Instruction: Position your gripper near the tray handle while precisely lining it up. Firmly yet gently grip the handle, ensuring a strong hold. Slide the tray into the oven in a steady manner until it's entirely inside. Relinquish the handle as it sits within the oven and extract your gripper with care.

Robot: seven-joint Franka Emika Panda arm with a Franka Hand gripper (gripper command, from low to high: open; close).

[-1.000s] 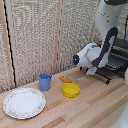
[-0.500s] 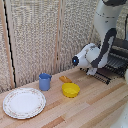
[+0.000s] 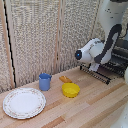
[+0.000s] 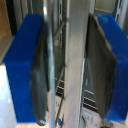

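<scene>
Presently, little change is being registered against the preceding frames: the gripper is being kept at the tray handle, with the arm shifted only marginally. In the wrist view, the blue fingers are being held moderately apart, with the thin rail lying between them; contact cannot be confirmed. The tray is being left projecting from the oven at the exterior view's right, and closing of the grip is judged complete.

Setting: probably a mock kitchen | wooden counter | plate, cup, yellow bowl | oven
</scene>
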